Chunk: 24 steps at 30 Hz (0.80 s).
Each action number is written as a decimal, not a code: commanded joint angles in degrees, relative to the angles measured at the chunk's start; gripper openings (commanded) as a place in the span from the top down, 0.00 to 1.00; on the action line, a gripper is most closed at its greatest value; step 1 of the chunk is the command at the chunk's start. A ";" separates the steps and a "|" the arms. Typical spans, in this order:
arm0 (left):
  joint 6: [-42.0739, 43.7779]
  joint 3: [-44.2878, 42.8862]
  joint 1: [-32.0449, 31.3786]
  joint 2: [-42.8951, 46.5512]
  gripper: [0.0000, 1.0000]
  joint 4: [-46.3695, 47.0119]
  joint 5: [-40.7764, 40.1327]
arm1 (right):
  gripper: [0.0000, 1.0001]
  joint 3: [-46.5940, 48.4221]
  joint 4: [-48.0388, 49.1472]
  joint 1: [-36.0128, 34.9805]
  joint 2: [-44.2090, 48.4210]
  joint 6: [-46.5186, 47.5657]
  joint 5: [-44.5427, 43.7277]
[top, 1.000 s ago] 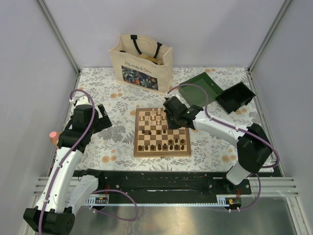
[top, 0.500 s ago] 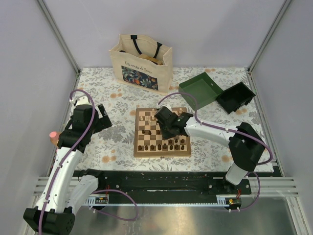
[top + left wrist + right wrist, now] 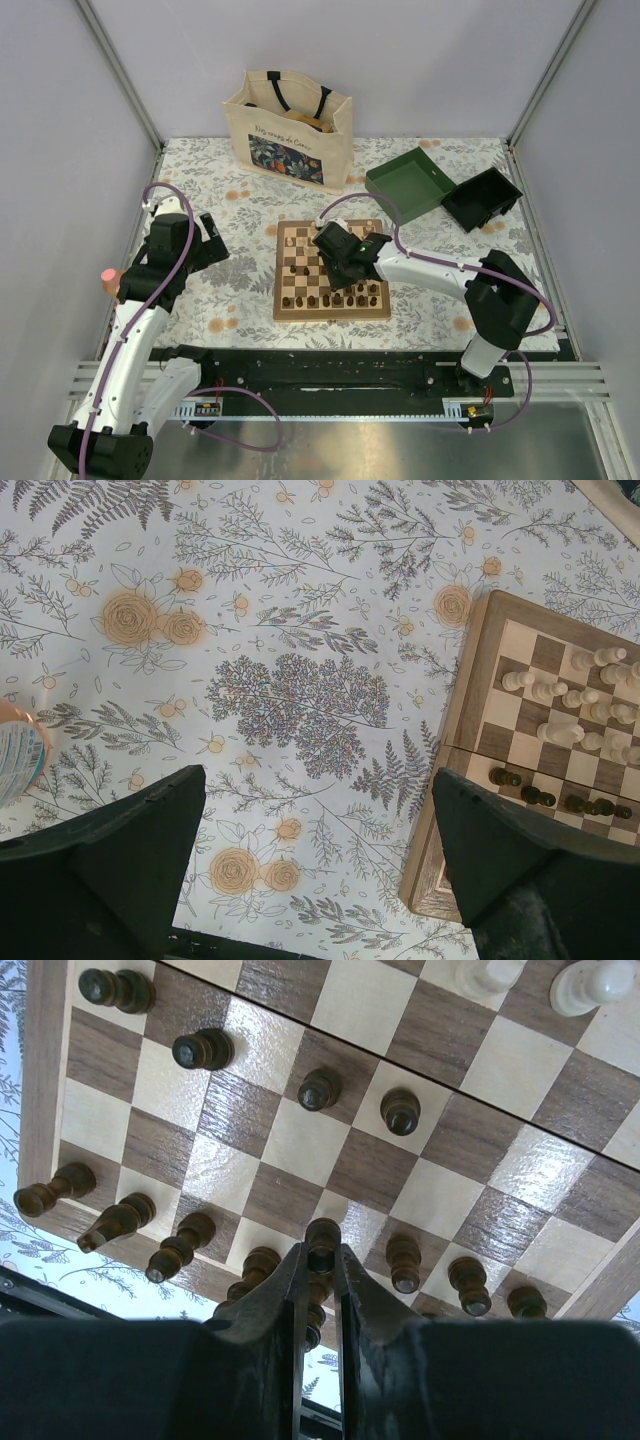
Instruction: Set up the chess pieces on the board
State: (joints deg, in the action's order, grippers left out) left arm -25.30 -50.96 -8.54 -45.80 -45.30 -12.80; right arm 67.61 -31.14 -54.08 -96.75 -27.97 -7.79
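the right gripper (image 3: 321, 1265) pinches a dark chess piece (image 3: 322, 1234) over the board (image 3: 45, 1090); the left gripper (image 3: 315, 815) hangs wide open above the cloth (image 3: 300, 690).

Left arm (image 3: 135, 320) folded, pointing 1 o'clock; black left gripper (image 3: 315, 780) fingers spread wide. Right arm (image 3: 440, 268) stretched toward 10 o'clock; black right gripper (image 3: 322, 1255) pinching dark brown wooden chess piece (image 3: 322, 1232).

right end effector (image 3: 321, 1256) shifted from the far right edge of the board (image 3: 300, 316) toward its middle, dark piece (image 3: 322, 1233) pinched
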 commanded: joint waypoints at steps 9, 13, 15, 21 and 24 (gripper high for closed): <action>0.43 0.42 0.45 0.19 0.01 2.85 0.58 | 0.80 -0.38 -0.24 -0.67 -1.07 -0.16 -0.47; 0.43 0.33 0.54 0.27 0.01 2.85 0.76 | 0.79 -0.03 -0.42 -0.67 -1.77 0.02 -0.73; 0.43 0.33 0.45 0.27 0.01 2.76 0.67 | 0.79 0.06 -0.33 -0.67 -2.12 0.02 -1.17; 0.51 0.42 0.45 0.27 0.01 2.85 0.76 | 0.79 0.24 -0.15 -0.67 -1.69 0.02 -2.84; 0.43 0.34 0.45 0.45 0.01 2.94 0.76 | 0.79 0.33 -0.42 -0.67 -1.51 0.19 -3.19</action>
State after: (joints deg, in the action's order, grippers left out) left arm -25.30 -50.96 -8.34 -45.82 -45.28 -12.62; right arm 67.11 -31.22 -54.33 -98.28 -27.92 -8.36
